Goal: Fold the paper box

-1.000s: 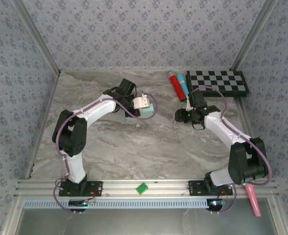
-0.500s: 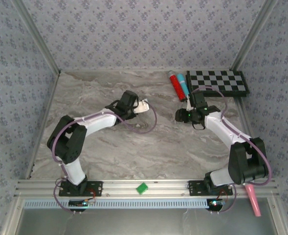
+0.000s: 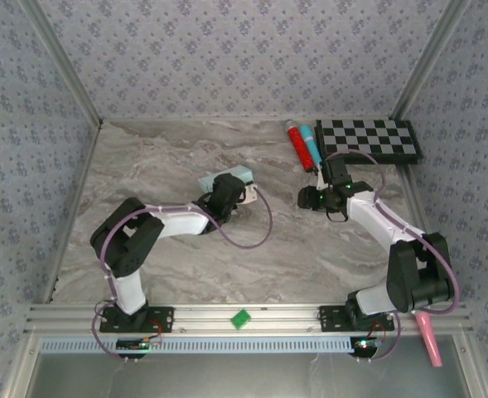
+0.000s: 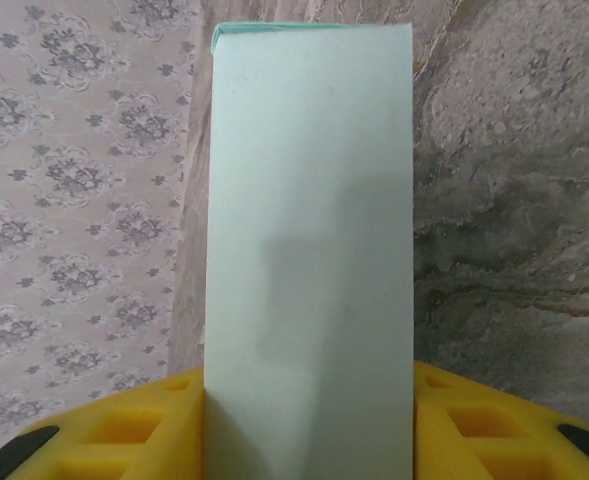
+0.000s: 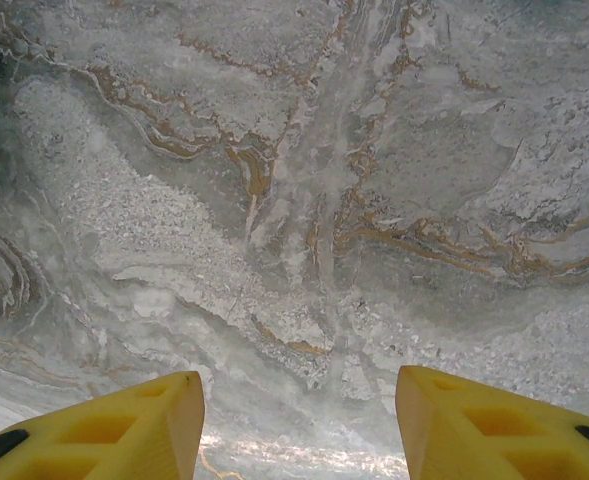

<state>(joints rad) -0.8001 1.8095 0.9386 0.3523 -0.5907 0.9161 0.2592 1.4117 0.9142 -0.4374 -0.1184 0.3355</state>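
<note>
Clamping box (image 4: 309, 230) flat in left gripper (image 4: 309, 425), just 11 o'clock of table (image 3: 310, 249) centre; holding right gripper (image 5: 299, 420) open, empty, at 2 o'clock. Judging box formed; next, setting down upright, needing gentle release.

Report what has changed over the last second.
The left arm folded back and sank toward the table, drawing the left claw nearer its base. It kept its grip on the paper box, which turned with it and now points away from the arms. The right claw, open over bare marble, and the checkerboard stayed put.
</note>
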